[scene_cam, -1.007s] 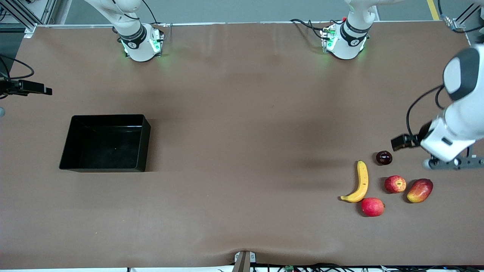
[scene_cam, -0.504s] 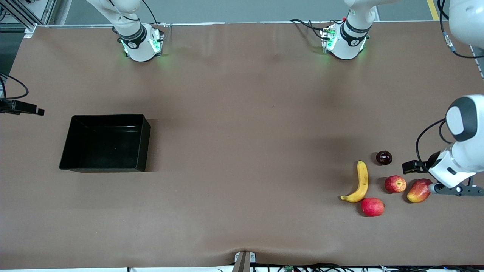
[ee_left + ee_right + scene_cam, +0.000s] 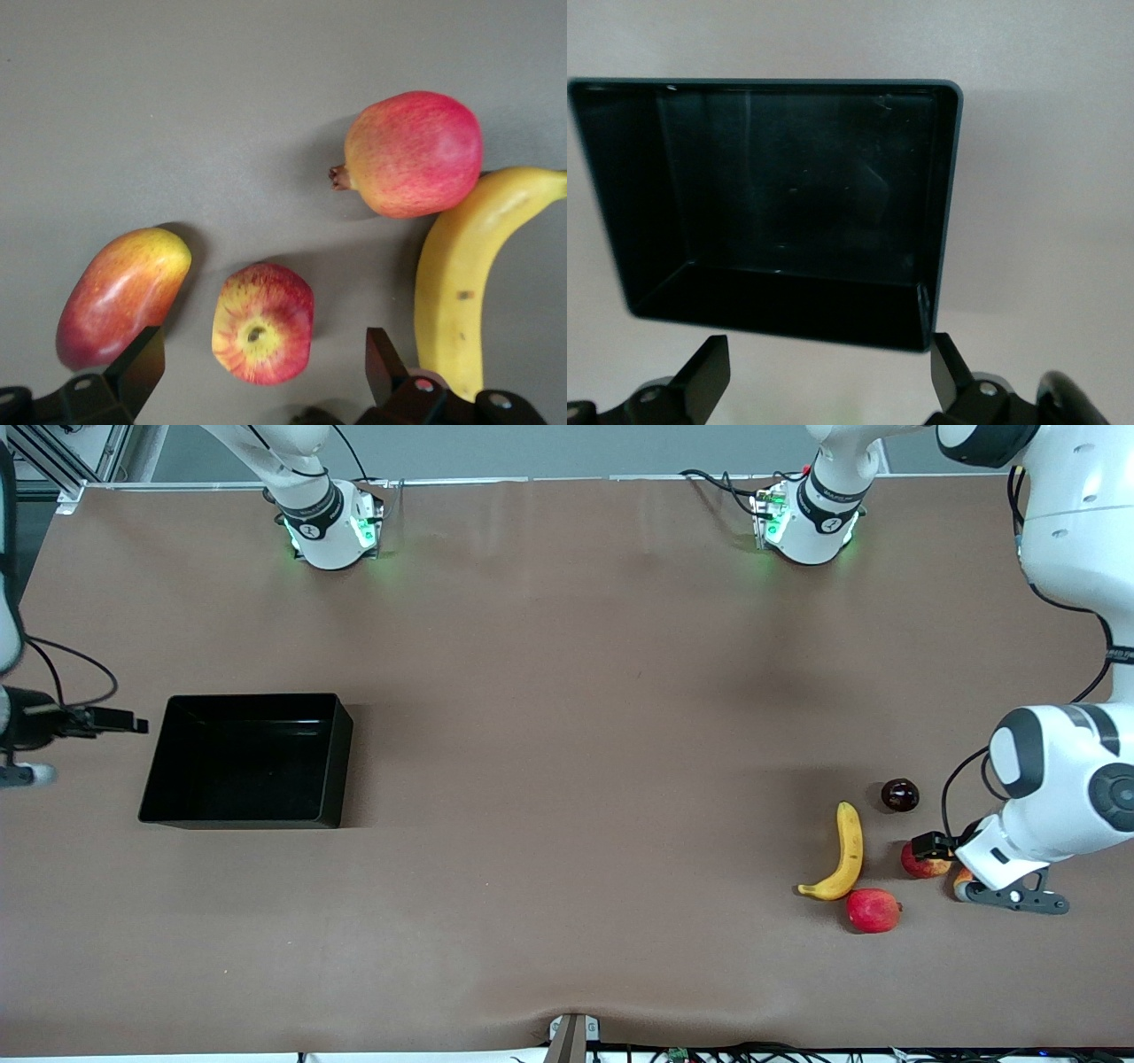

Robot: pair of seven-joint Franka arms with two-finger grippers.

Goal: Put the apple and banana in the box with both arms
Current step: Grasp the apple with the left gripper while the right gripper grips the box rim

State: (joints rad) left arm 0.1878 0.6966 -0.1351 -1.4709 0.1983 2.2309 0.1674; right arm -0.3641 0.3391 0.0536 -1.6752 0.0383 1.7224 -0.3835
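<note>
Your left claw (image 3: pixel 257 376) stands wide astride the streaked red apple (image 3: pixel 262 322); the red-yellow oblong mango (image 3: pixel 120 297) and curved yellow banana (image 3: pixel 469 283) crowd its fingers, seemingly untouched.

Even overhead light, soft shadows; sheen inside the box (image 3: pixel 788 195), that view hazy.

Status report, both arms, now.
Left gripper open over the apple, mango beside it. Right gripper open, moving in toward the box. Banana untouched. Nothing blocking.
</note>
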